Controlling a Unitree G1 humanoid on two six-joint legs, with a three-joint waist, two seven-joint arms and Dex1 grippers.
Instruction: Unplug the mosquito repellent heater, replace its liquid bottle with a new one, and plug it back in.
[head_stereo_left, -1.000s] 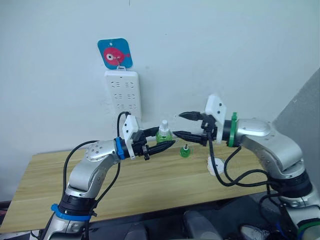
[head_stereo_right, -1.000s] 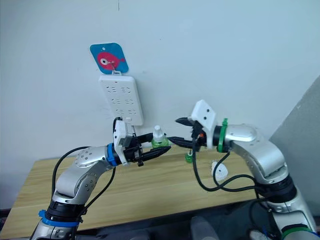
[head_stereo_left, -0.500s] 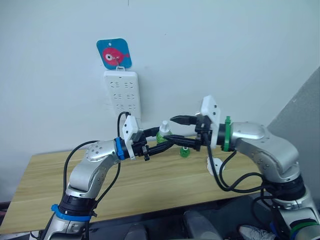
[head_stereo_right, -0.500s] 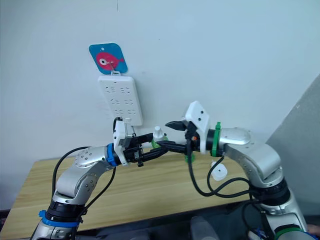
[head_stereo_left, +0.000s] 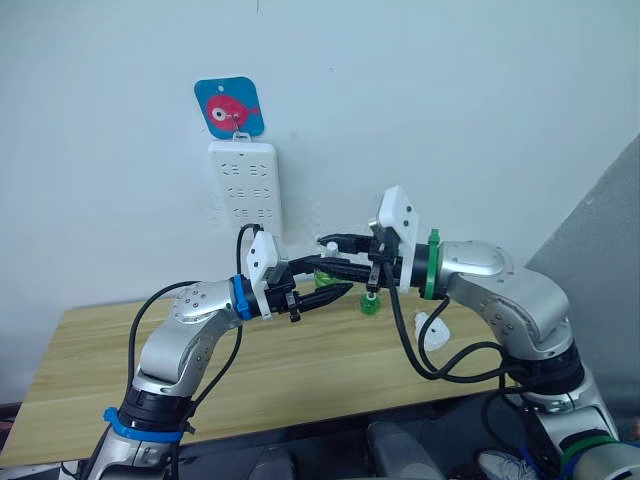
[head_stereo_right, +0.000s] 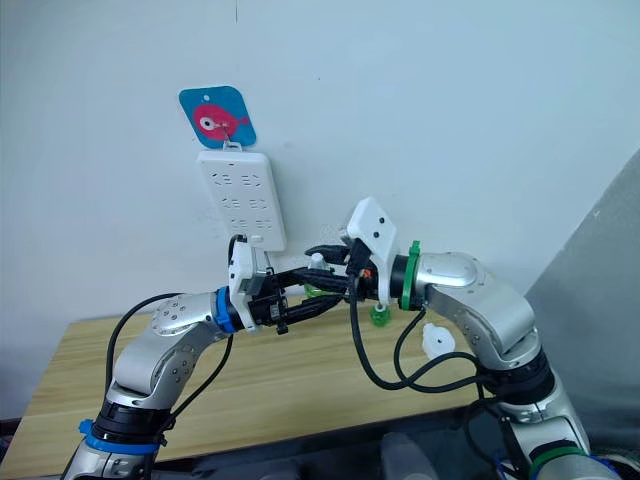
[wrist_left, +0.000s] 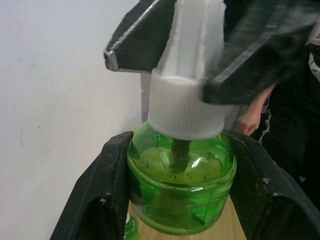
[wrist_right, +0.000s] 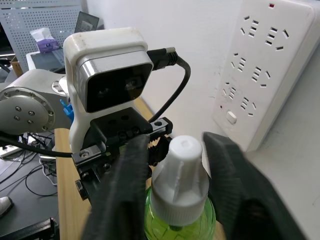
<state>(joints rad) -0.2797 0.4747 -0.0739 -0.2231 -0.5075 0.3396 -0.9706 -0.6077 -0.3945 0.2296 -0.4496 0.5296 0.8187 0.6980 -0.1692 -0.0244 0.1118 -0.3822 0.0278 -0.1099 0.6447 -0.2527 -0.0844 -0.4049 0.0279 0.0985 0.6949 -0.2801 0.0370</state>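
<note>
From the left eye, the left tool (head_stereo_left: 320, 283) holds a green bottle (head_stereo_left: 322, 273) up in the air, above the desk (head_stereo_left: 90, 370). The right tool (head_stereo_left: 326, 252) reaches in from the other side, at the top of the bottle. The heater (head_stereo_left: 432, 330) looks like the small white thing lying on the desk near the right arm. It is not plugged in. A second little green bottle (head_stereo_left: 370, 302) stands on the desk just beside it. The white power strip (head_stereo_left: 243, 190) hangs on the wall under a blue fish picture (head_stereo_left: 230, 106).

From the left wrist, the two black fingers (wrist_left: 100, 200) pinch the round green belly of the bottle, one on each side. The white cap (wrist_left: 185, 110) sticks up, and the right tool's fingers sit on both sides of its thin top.

From the right wrist, the right tool (wrist_right: 177, 145) is spread apart, with the cap (wrist_right: 182, 175) between its fingers. I see a small gap on each side, so it is not squeezing yet.

I think this is the step of taking the cap off the new bottle. Next, the right tool needs to close tight on the cap and twist. The left tool must hold the bottle hard so it does not spin or slip.

A second ago the right tool was off to the side, apart from the bottle. Now it has slid over and sits around the cap. The left tool and the bottle have stayed in about the same place.
</note>
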